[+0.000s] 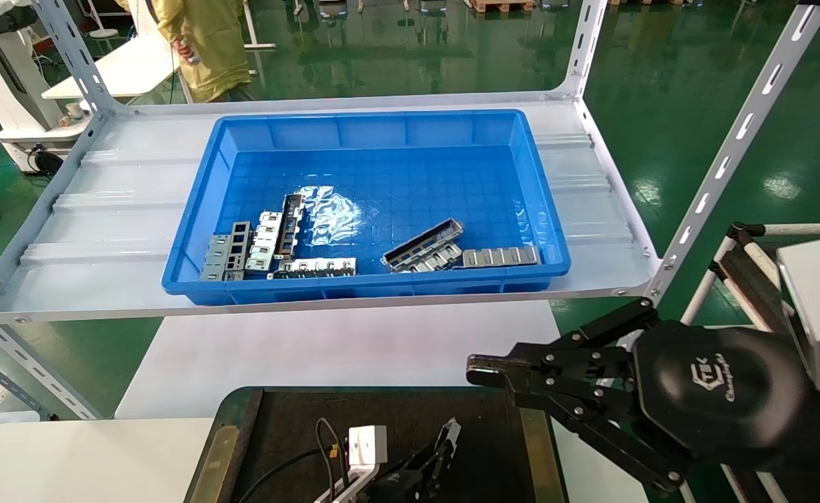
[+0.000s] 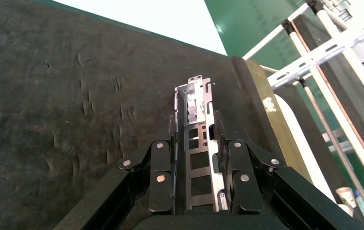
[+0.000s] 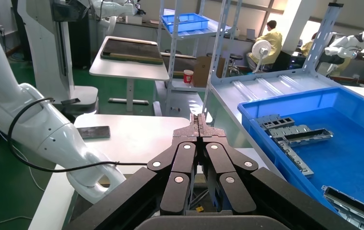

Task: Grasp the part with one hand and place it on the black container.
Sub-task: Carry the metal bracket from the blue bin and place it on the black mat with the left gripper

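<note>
Black container [image 1: 291, 412] on white table [image 1: 89, 457]

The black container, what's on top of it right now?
Over the black container, the left end effector holds the part just above the dark mat. The end effector hides whether the part touches the mat.

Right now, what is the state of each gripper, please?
Left gripper: shut on the part, above the black container.
Right gripper: shut, holding nothing, raised beside the container.
</note>
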